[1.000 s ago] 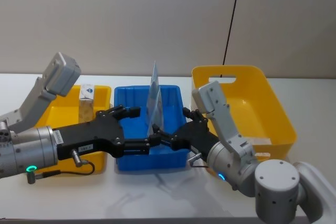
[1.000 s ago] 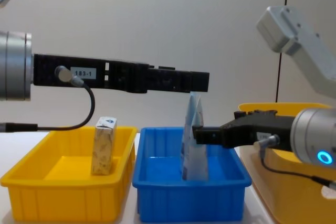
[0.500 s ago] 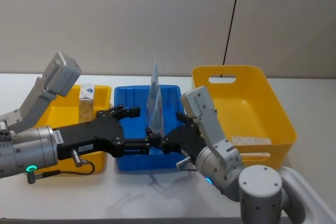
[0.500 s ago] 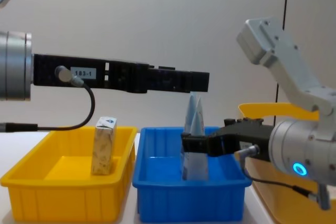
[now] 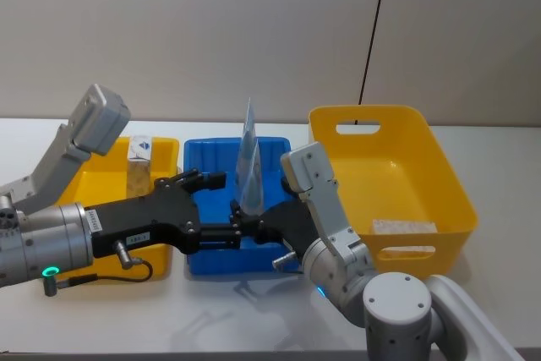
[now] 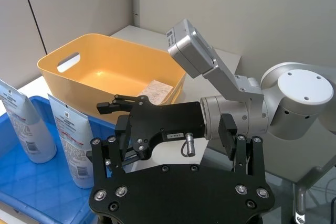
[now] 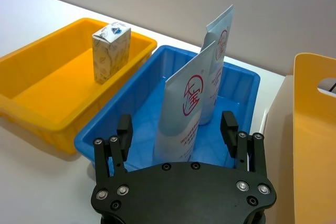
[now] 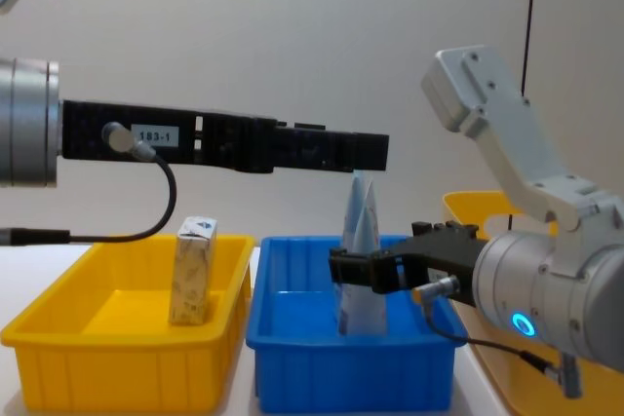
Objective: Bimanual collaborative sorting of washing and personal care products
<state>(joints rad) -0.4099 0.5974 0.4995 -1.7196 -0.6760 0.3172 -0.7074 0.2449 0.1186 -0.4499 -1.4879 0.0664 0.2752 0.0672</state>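
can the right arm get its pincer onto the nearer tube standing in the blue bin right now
Probably yes. The right pincer is open, its fingers either side of the nearer tube at the blue bin's near edge, with nothing between them. The left pincer hovers close beside it, so space is tight.

In the head view the left gripper [image 5: 228,230] and right gripper [image 5: 245,224] cover the lower parts of the two tubes [image 5: 249,171] and much of the blue bin [image 5: 203,158] floor. In the chest view the right gripper [image 8: 343,268] crosses the tubes [image 8: 363,241], and the bin walls hide their bases. The print on the carton [image 8: 192,270] is too small to read. The left wrist view cuts off the far tube [image 6: 21,124] at the edge.
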